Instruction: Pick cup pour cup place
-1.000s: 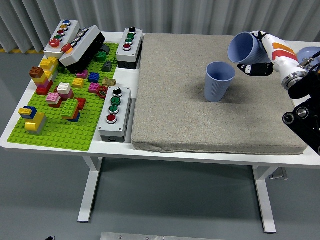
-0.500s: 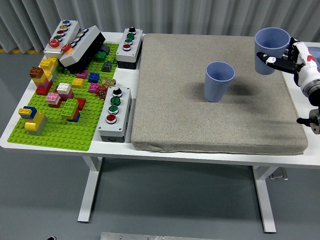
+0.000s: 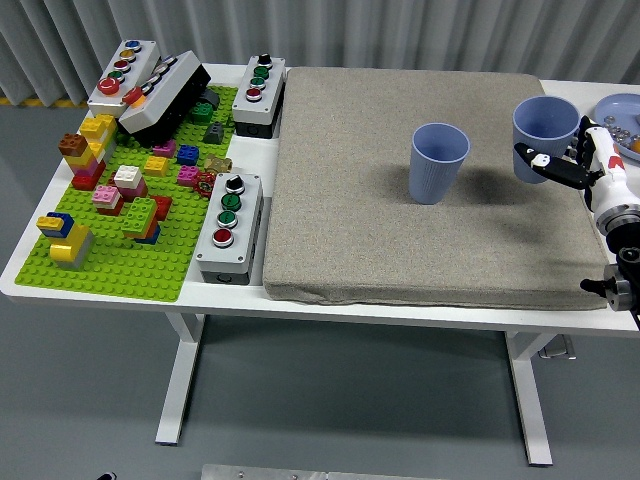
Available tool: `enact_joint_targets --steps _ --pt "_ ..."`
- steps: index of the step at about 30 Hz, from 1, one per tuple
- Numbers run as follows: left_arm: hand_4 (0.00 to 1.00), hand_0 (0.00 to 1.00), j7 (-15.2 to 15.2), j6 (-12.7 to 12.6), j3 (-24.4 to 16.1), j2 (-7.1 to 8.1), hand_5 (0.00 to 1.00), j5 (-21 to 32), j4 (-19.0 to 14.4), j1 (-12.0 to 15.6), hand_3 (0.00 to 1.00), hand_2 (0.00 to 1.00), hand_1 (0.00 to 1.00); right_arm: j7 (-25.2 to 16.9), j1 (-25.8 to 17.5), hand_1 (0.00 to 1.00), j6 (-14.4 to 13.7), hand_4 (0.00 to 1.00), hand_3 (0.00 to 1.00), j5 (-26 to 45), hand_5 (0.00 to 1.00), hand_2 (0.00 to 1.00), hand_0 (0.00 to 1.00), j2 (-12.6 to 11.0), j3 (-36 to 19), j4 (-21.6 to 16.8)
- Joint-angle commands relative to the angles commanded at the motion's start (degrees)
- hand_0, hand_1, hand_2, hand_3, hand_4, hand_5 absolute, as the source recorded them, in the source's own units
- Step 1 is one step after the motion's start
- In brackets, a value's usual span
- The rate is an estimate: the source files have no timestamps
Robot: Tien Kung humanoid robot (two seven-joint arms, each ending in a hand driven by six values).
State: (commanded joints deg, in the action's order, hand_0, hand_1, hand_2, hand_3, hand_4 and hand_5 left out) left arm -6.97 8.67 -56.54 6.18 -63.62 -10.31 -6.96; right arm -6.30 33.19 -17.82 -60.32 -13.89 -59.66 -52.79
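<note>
In the head view, the right hand (image 3: 556, 163) is clamped around an upright blue cup (image 3: 545, 128), low over the grey mat (image 3: 400, 240) on the tabletop (image 3: 240, 292). The second cup (image 3: 438, 163) stands well to the hand's left. Judging by this, placing is under way; next comes setting down and loosening the fingers.

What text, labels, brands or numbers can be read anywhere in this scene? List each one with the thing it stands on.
None can be read.
Button boxes: coloured buttons only; any lettering is too small to tell.
Blue cups: plain, no print visible.
Right hand, holding the second blue cup: orange and white markings on the forearm, no legible words.
Building bricks and grey mat: no text.
</note>
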Motion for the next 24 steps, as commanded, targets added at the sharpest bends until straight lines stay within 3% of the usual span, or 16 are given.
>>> enact_joint_targets --steps 6,24 --pt "0.515 0.806 0.0 0.0 0.2 0.05 0.998 0.0 0.0 0.0 0.724 0.813 0.754 -2.2 -0.5 0.654 0.2 0.693 0.518 3.0 0.194 0.5 0.784 1.3 -0.2 2.7" --pt "0.513 0.807 0.0 0.1 0.9 0.19 0.998 0.1 0.0 0.0 0.726 0.813 0.754 -4.6 -1.9 0.666 -1.5 0.704 0.519 4.8 0.205 0.502 0.791 2.3 2.2 4.3"
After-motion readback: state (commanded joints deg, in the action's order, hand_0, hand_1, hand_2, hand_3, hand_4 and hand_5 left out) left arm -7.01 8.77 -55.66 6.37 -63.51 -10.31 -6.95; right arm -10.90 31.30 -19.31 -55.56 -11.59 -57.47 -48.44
